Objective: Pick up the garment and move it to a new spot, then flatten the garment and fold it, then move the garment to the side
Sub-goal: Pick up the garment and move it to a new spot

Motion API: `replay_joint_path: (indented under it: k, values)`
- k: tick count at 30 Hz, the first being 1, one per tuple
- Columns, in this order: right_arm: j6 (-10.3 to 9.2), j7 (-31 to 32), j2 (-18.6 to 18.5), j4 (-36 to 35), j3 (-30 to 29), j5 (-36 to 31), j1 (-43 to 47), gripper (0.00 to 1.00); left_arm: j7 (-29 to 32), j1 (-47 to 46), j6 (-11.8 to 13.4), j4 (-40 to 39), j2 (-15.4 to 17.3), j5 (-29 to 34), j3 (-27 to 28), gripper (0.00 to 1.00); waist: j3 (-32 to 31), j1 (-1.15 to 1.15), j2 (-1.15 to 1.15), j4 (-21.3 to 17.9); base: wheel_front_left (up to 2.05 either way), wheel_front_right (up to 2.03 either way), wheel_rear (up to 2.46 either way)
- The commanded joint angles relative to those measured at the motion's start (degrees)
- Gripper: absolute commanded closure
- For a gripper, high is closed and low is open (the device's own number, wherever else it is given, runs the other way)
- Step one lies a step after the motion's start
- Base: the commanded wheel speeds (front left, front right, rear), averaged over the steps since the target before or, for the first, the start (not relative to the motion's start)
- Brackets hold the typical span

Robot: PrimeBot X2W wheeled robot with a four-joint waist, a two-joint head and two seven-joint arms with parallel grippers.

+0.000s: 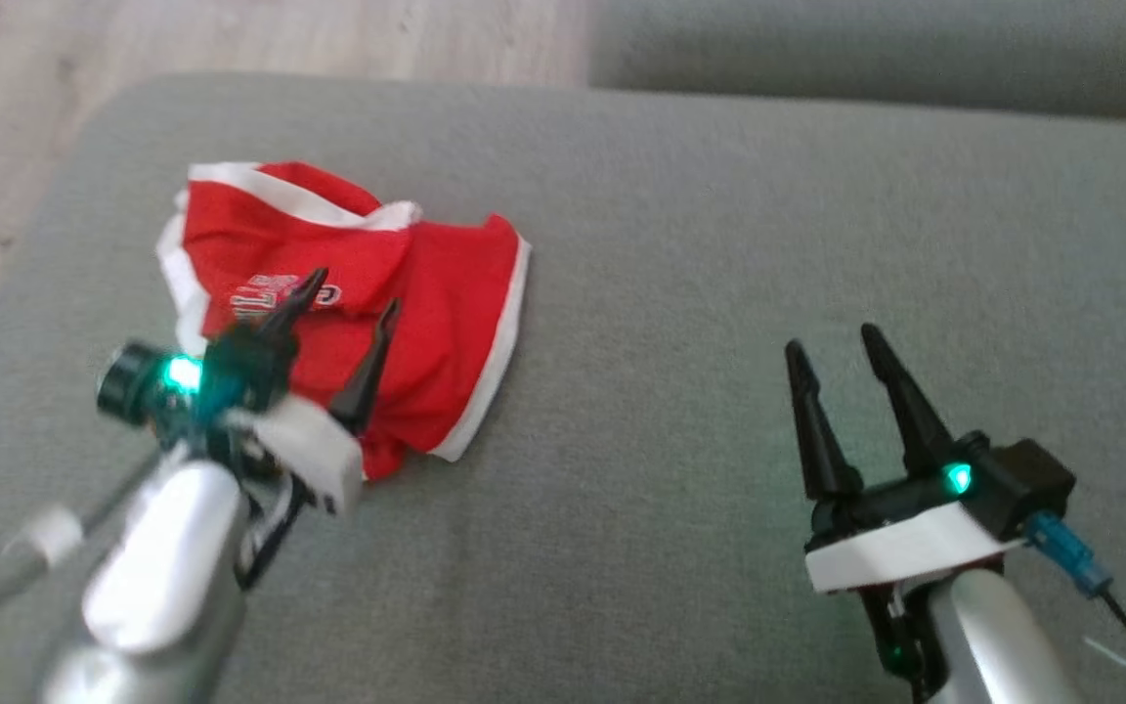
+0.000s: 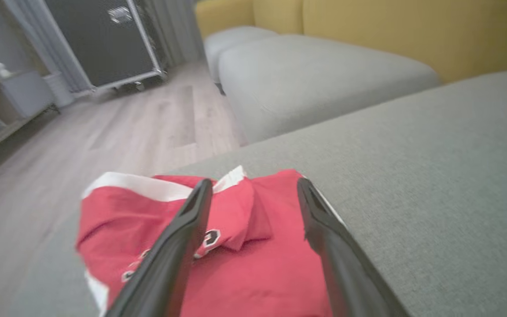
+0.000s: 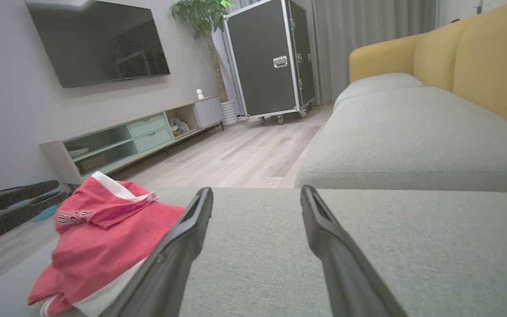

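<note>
Both released, fingers spread: left gripper [image 1: 353, 293] is hovering over the garment [image 1: 446, 284], which is lying crumpled at 10 o'clock on the cushion [image 1: 671, 244]; right gripper [image 1: 829, 339] is sitting at 4 o'clock, well apart.

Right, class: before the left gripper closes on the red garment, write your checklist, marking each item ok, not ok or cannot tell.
1. The left gripper is open: ok, fingers spread.
2. It is over the garment: ok, red cloth between its fingers in the left wrist view.
3. Its fingertips touch cloth: cannot tell.
4. The right gripper is open and apart from the garment: ok, over bare cushion.
5. The garment lies flat: not ok, crumpled.
6. Space for a new spot: ok, bare cushion around the right gripper.
</note>
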Motion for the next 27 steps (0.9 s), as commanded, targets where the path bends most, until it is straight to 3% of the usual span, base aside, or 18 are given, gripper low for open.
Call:
replay_joint_path:
  k: [1,4,8,19,20,21,22,27]
  values:
    - [-0.04,-0.6,-0.3,-2.1,1.0,-0.4,-2.5,0.00,1.7,-4.0,0.1,-0.8,3.4,-1.9,0.8,0.00,2.7,-0.02,0.00,-2.1,0.00,0.00,0.00]
    - [-0.04,-0.6,-0.3,-2.5,0.5,-0.4,-3.4,0.00,5.9,-8.9,0.1,1.4,7.4,-4.7,-3.4,0.00,4.5,-0.02,0.00,-3.5,0.00,0.00,0.00]
    - [-0.04,-0.6,-0.3,-2.9,0.3,-0.1,-4.3,0.00,10.4,-12.6,0.1,6.4,10.0,-5.6,-5.0,0.00,6.3,-0.02,0.00,-5.4,0.00,0.00,0.00]
    - [-0.04,-0.6,-0.3,-2.6,-0.1,0.3,-5.2,0.00,12.1,-13.9,0.1,12.0,10.6,-11.1,-9.7,0.00,6.9,-0.02,0.00,-8.0,0.00,0.00,0.00]
    - [-0.04,-0.6,-0.3,-2.5,-0.1,0.3,-5.2,0.00,12.6,-13.8,0.1,12.3,10.7,-11.8,-10.3,0.16,6.8,-0.02,0.00,-8.1,0.00,0.00,0.00]
    - [-0.04,-0.6,-0.3,-2.5,0.0,0.4,-5.2,0.00,12.6,-13.9,0.1,12.5,11.0,-12.2,-10.6,0.72,6.7,-0.02,0.00,-8.3,0.00,0.00,0.00]
    - [-0.04,-0.6,-0.3,-2.5,0.0,0.5,-5.2,0.00,11.9,-14.1,0.1,12.8,11.3,-12.3,-10.5,1.00,6.5,-0.02,0.00,-8.4,0.00,0.00,0.00]
    - [-0.04,-0.6,-0.3,-2.1,0.0,0.6,-4.8,0.00,4.7,-15.4,2.1,12.9,11.6,-11.4,-9.0,1.00,5.1,-0.02,0.00,-8.5,0.00,0.00,0.00]
